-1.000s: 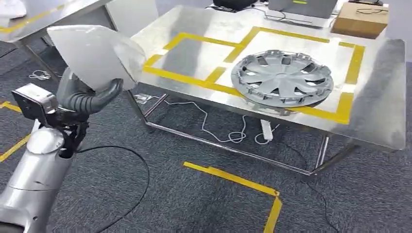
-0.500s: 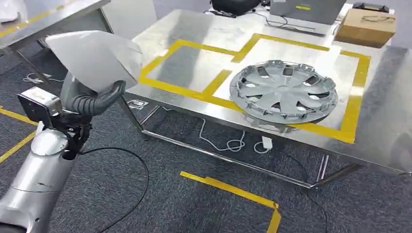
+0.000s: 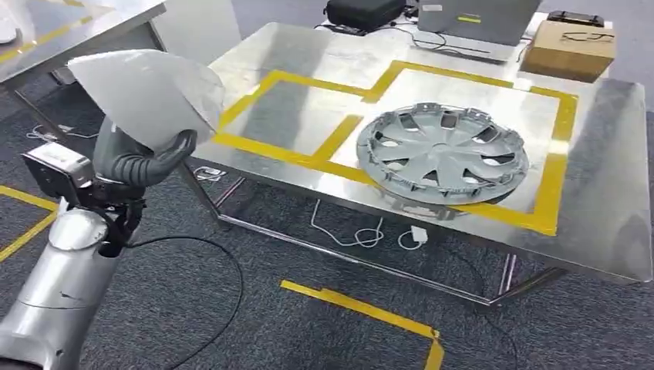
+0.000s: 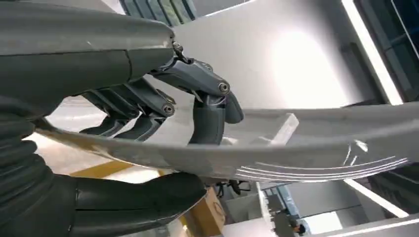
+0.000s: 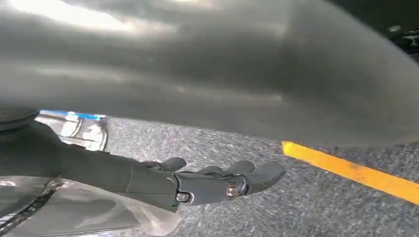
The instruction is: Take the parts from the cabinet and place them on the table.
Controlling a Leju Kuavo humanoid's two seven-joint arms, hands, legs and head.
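Observation:
My left hand grips a curved, light grey panel by its lower edge and holds it raised, off the near left corner of the steel table. In the left wrist view the fingers and thumb clamp the panel's curved edge. A grey wheel cover lies in the right yellow-taped box on the table. The left taped box is bare. My right hand hangs over the carpet with its fingers extended and nothing in it.
A cardboard box, a grey case and a black bag sit at the table's far edge. A second steel table stands at far left. White cables and yellow floor tape lie under and before the table.
The whole picture has shifted a little, so the camera has moved relative to the table. My left hand keeps the same hold on the panel.

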